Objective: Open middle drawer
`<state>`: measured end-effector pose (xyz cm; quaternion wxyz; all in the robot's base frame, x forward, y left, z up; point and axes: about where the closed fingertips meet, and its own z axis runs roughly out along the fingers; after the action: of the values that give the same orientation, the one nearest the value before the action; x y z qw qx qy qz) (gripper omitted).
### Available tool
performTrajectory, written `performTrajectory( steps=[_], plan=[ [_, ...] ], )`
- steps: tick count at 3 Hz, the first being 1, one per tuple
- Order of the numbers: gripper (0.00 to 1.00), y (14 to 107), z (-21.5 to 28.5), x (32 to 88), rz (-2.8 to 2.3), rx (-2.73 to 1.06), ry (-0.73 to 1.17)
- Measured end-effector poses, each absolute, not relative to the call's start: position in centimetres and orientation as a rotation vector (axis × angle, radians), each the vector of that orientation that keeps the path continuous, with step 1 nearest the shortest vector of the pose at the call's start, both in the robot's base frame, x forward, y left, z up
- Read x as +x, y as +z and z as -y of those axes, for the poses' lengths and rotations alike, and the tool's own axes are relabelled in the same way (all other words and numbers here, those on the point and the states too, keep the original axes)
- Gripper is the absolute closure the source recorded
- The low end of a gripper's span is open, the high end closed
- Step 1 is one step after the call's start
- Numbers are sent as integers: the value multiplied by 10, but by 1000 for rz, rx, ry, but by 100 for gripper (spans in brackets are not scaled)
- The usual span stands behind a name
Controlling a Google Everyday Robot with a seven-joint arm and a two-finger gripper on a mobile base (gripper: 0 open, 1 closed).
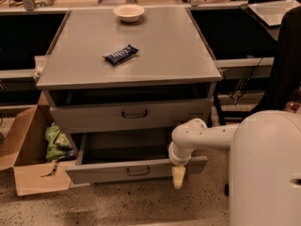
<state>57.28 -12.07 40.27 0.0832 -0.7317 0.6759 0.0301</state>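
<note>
- Only one camera view is given; it looks down from above at a grey cabinet and the robot in front of it.
- On the cabinet's top, a pale bowl sits near the back edge, and a dark snack bar lies well apart from it, nearer the front and a little to the picture's left.
- Below the cabinet's top is a dark gap, and under that an upper drawer whose front sits close to the cabinet's face.
- The middle drawer is lower on the cabinet and stands pulled well out, with its dark inside showing behind the front.
- A loop handle sits at the centre of that front.
- The white arm reaches in from the robot's body, which is at the cabinet's front corner on the picture's right, then bends downward.
- The gripper hangs from the arm's end, pointing down at the floor.
- It is over the right end of the middle drawer's front, beside the loop handle but apart from it.
- The gripper is spread wide open, but whether it touches the drawer front cannot be told; nothing is seen held in it.
- At the cabinet's side on the picture's left, an open cardboard box stands on the floor with a green bag inside.
</note>
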Motion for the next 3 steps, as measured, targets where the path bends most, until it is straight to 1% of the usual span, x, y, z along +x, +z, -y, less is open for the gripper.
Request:
performTrajectory(
  steps=[1, 2, 3],
  plan=[
    [0, 390, 125, 551, -2042, -2200, 162],
    [19, 384, 128, 535, -2072, -2207, 201],
    [41, 387, 129, 536, -2072, -2207, 201]
  ],
)
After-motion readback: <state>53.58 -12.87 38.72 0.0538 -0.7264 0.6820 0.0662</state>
